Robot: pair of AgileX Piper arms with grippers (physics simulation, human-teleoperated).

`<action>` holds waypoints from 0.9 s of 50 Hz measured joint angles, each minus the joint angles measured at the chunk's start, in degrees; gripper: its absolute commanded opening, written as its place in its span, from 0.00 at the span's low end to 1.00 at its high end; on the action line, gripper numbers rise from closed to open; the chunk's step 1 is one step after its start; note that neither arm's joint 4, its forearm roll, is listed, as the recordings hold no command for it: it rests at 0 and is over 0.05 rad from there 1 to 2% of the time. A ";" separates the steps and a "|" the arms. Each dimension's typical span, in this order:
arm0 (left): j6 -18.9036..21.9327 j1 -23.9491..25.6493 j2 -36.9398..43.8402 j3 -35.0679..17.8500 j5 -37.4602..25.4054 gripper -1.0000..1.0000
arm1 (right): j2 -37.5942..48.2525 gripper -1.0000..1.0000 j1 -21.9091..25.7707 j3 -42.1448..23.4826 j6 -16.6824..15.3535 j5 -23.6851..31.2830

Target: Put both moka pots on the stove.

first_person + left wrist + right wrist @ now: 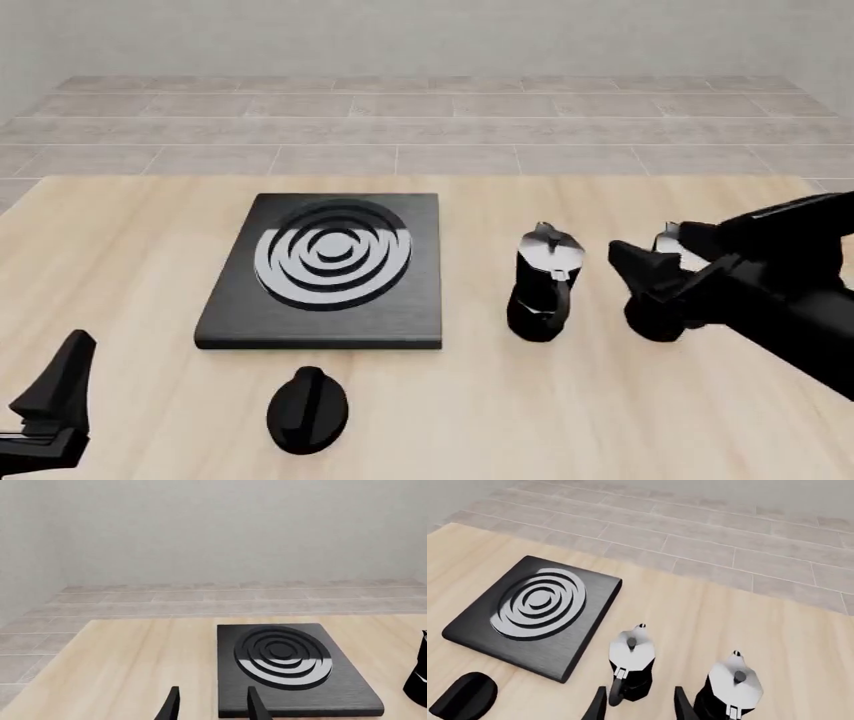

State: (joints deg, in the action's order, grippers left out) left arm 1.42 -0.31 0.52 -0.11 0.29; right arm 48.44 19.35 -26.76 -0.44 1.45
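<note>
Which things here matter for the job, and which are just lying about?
For the job: near moka pot, far-right moka pot, stove.
Lying about: black oval knob on the table in front of the stove.

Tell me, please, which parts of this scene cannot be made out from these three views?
- Right-hand moka pot: front view, mostly hidden behind the right pincer; contact cannot be judged.
- The same pot: right wrist view, its base is cut off by the picture's edge.
- Left pincer: front view, cut by the corner, so its opening is unclear there.
- Moka pot: left wrist view, only a sliver shows at the edge.
</note>
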 measured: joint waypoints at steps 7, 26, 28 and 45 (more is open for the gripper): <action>-0.41 -0.14 0.02 -0.07 0.03 1.00 | 4.51 1.00 0.22 -1.85 0.70 -0.35; -1.22 -0.55 -0.16 -0.04 -0.03 1.00 | 15.16 1.00 1.17 -4.41 2.86 -2.89; -1.27 -0.59 -0.16 -0.03 -0.03 1.00 | 15.97 1.00 1.34 -4.54 3.05 -3.18; -1.69 -0.84 -0.08 0.01 -0.01 1.00 | 21.83 1.00 2.19 -4.25 4.35 -6.65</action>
State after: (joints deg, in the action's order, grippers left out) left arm -0.26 -1.14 0.43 -0.10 0.28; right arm 70.27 21.53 -31.01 3.92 -5.20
